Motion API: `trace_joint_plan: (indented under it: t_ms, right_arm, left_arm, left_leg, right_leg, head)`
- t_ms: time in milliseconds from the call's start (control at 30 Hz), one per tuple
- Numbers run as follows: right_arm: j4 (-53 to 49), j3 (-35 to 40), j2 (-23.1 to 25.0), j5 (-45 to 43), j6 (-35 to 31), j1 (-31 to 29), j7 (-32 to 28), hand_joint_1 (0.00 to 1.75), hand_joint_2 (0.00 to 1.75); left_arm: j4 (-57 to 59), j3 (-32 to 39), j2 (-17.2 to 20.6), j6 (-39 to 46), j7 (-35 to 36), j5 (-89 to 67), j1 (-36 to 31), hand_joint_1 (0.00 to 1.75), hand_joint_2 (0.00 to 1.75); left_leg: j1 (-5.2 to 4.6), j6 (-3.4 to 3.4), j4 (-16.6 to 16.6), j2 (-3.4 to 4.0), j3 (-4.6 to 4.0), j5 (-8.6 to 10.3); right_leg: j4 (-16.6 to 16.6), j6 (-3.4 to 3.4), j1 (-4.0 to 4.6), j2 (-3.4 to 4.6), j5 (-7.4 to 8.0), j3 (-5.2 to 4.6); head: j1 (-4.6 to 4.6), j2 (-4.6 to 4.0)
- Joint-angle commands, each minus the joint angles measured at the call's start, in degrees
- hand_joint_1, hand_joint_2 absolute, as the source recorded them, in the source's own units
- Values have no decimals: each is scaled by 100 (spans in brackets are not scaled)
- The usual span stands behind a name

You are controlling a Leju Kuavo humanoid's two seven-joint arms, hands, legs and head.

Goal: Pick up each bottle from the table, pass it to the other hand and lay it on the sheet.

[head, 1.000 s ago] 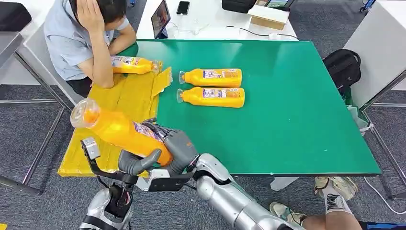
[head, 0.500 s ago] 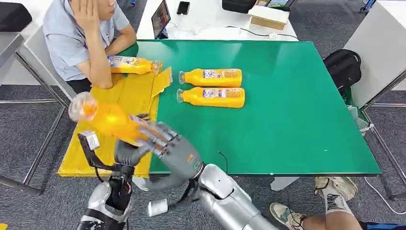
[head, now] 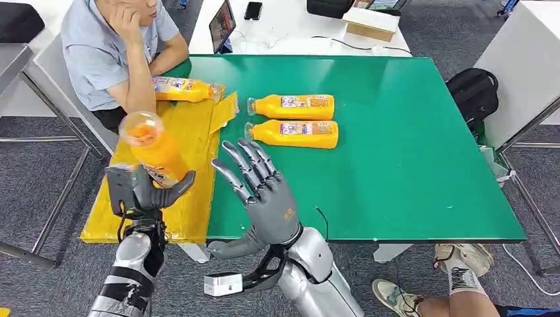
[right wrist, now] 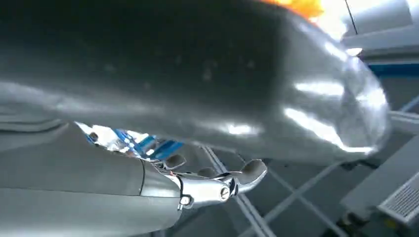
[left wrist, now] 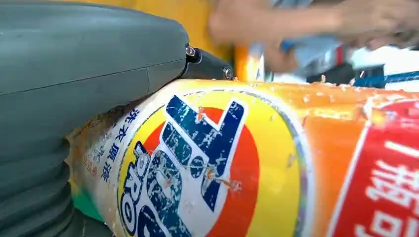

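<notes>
Orange bottle point(head: 153, 149) stands nearly upright in the left hand point(head: 146, 191), cap end toward the camera, above the near part of the sheet point(head: 185, 132). The thumb and dark fingers wrap its lower body, so the grip sits low and the tall upper part is free to tip. The label point(left wrist: 197, 168) looks glossy and scuffed; a smooth round plastic wall under grey fingers could slide or roll out as the wrist turns to lay it down, and a drop near the sheet's near edge might send it off the table point(head: 396, 165).

The right hand point(head: 264, 191) hovers just beside the sheet with fingers spread wide, holding nothing; it is close enough that a sideways swing of the bottle could strike it.

A person point(head: 112, 46) leans an elbow on the far part of the sheet, beside a bottle already lying there point(head: 185, 88), so that stretch is crowded. Two more bottles point(head: 290, 119) lie side by side on the green table, just past the sheet. The sheet is yellow, creased and thin, likely to bunch.
</notes>
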Motion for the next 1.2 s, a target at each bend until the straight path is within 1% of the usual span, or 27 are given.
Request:
trace_joint_plan:
  t_ms: [33,67,100,167,200,300,333,367,400,467,500,567,600,667,733,767,867,900,933,967,1000,1033,1067,1100,1133,1167,1200]
  right_arm:
    - [1,181,-233,-483,-15,-51,-15,0,0]
    - [1,181,-233,-483,-15,-51,-15,0,0]
    - [1,181,-233,-483,-15,-51,-15,0,0]
    - [1,181,-233,-483,-15,-51,-15,0,0]
    - [1,181,-233,-483,-15,-51,-15,0,0]
    - [1,181,-233,-483,-15,-51,-15,0,0]
    - [1,181,-233,-483,-15,-51,-15,0,0]
    - [69,273,-281,-729,-15,-76,-15,0,0]
    - [51,280,-311,-766,-15,-80,-15,0,0]
    - [52,262,-323,-720,-15,-68,-15,0,0]
    - [41,305,-366,-869,-15,-71,-15,0,0]
    - [45,330,-400,-929,-15,-77,-15,0,0]
    - [70,350,-409,-951,-15,-83,-15,0,0]
    - [184,413,-417,-1034,-15,-143,-15,0,0]
    - [250,456,-423,-1070,-15,-182,-15,0,0]
    - [300,476,-422,-1111,-15,-196,-15,0,0]
    - [568,580,-463,-1200,-15,-305,-15,0,0]
    - [608,595,-468,-1209,-15,-324,-15,0,0]
    - [657,601,-466,-1200,-15,-338,-15,0,0]
    - [657,601,-466,-1200,-15,-338,-15,0,0]
    - [748,647,-484,-1219,-15,-373,-15,0,0]
    - [787,636,-475,-1202,-15,-382,-15,0,0]
    - [833,644,-475,-1239,-15,-384,-15,0,0]
    - [854,655,-484,-1244,-15,-388,-15,0,0]
    - [950,660,-488,-1252,-15,-412,-15,0,0]
    - [1021,689,-498,-1306,-15,-438,-15,0,0]
    - [1107,810,-549,-1457,-15,-486,-15,0,0]
  left_arm:
    - [1681,-790,812,32,911,-2540,-993,175,175]
    - [1681,-790,812,32,911,-2540,-993,175,175]
    - [1681,-790,812,32,911,-2540,-993,175,175]
    - [1681,-790,812,32,911,-2540,-993,175,175]
    - [1681,-790,812,32,911,-2540,-993,175,175]
    - [1681,-790,812,32,911,-2540,-993,175,175]
    - [1681,-790,812,32,911,-2540,-993,175,175]
    - [1998,-787,868,-73,975,-2933,-1134,175,175]
    - [2273,-948,979,-133,1141,-3524,-1294,175,175]
    - [2572,-931,1048,-203,1144,-3803,-1474,175,175]
    - [2945,-976,1098,-437,1158,-4087,-1691,175,175]
    - [3355,-977,1084,-791,1295,-4210,-1961,175,175]
    - [3471,-966,1073,-862,1317,-4216,-2035,175,175]
    - [4032,-916,1016,-1131,1343,-4254,-2388,175,175]
    - [4259,-991,1017,-1208,1348,-4381,-2543,175,175]
    - [4365,-1003,1003,-1220,1345,-4428,-2603,175,175]
    - [4704,-1226,1012,-1605,1282,-4690,-2830,175,175]
    - [4755,-1281,1024,-1673,1284,-4747,-2867,140,175]
    - [4815,-1317,1027,-1725,1296,-4792,-2907,140,175]
    - [4815,-1317,1027,-1725,1296,-4792,-2907,168,175]
    - [4903,-1453,1059,-1770,1361,-4960,-2984,171,175]
    - [4918,-1410,1047,-1739,1416,-4934,-2993,166,175]
    - [4969,-1401,1018,-1818,1422,-4931,-3009,173,175]
    - [4980,-1399,1005,-1831,1422,-4928,-3001,169,175]
    - [5025,-1248,955,-1936,1410,-4758,-2987,161,175]
    - [5037,-1152,916,-2016,1324,-4633,-2952,108,175]
    - [5020,-1127,896,-2074,1200,-4580,-2934,99,175]
  left_leg:
    - [4,-9,-9,-9,30,-4]
    - [2,-6,-8,-10,20,0]
    - [6,-8,-8,-10,29,-4]
    - [4,-7,-4,6,22,-4]
    - [8,-9,-3,13,35,-12]
    - [4,-6,-5,4,19,-3]
    - [6,-8,-5,2,36,-10]
    - [5,-7,-4,1,26,-7]
    - [8,-9,-4,4,41,-13]
    - [5,-7,-4,4,21,-3]
    - [8,-10,-4,2,35,-8]
    - [6,-8,-4,0,20,-1]
    - [8,-10,-1,-3,30,-5]
    - [9,-11,-1,3,33,-7]
    - [7,-8,-1,0,17,0]
    - [10,-11,0,-2,31,-5]
    - [4,-8,-4,5,21,3]
    - [6,-10,-3,13,38,-4]
    - [5,-8,-5,9,25,2]
    - [5,-9,-5,11,30,1]
    - [4,-8,-5,8,25,3]
    - [5,-11,-7,11,41,-2]
    - [5,-10,-4,12,34,-1]
    - [6,-9,-5,12,28,2]
    - [8,-12,-6,21,45,-4]
    - [5,-10,-7,17,39,-2]
    - [5,-8,-6,15,34,0]
  right_leg:
    - [-4,-12,5,-16,-10,31]
    - [-5,-8,3,-14,-6,21]
    - [-5,-12,8,-14,-9,31]
    - [-1,-9,4,-1,-5,21]
    - [-2,-12,9,2,-10,34]
    - [-1,-8,4,2,-6,18]
    - [-1,-12,7,-1,-14,35]
    - [-1,-10,6,2,-10,26]
    - [-2,-13,9,3,-15,41]
    - [-2,-9,5,6,-5,21]
    - [-2,-13,9,1,-10,37]
    - [-1,-10,6,3,-4,19]
    - [0,-14,9,-2,-9,32]
    - [1,-15,10,-1,-10,34]
    - [2,-10,7,0,-4,17]
    - [3,-14,11,-5,-11,32]
    - [2,-7,4,12,0,22]
    - [2,-12,7,15,-5,37]
    - [2,-8,5,13,0,25]
    - [2,-9,6,14,-1,28]
    - [2,-8,4,12,0,24]
    - [0,-13,6,12,-4,41]
    - [2,-11,6,15,-2,34]
    - [1,-8,6,17,1,28]
    - [-2,-13,9,21,-3,43]
    - [0,-10,6,19,-1,37]
    - [1,-8,5,19,0,31]
  head:
    - [-2,0]
    - [2,0]
    - [0,0]
    - [-2,0]
    - [0,0]
    - [0,0]
    - [0,0]
    - [0,0]
    - [-2,0]
    - [-2,0]
    - [2,0]
    - [0,0]
    - [0,0]
    - [0,0]
    - [-2,0]
    - [0,0]
    - [0,0]
    - [0,0]
    - [0,0]
    - [-2,0]
    - [0,0]
    - [0,0]
    - [-2,0]
    - [2,0]
    - [0,0]
    - [0,0]
    - [0,0]
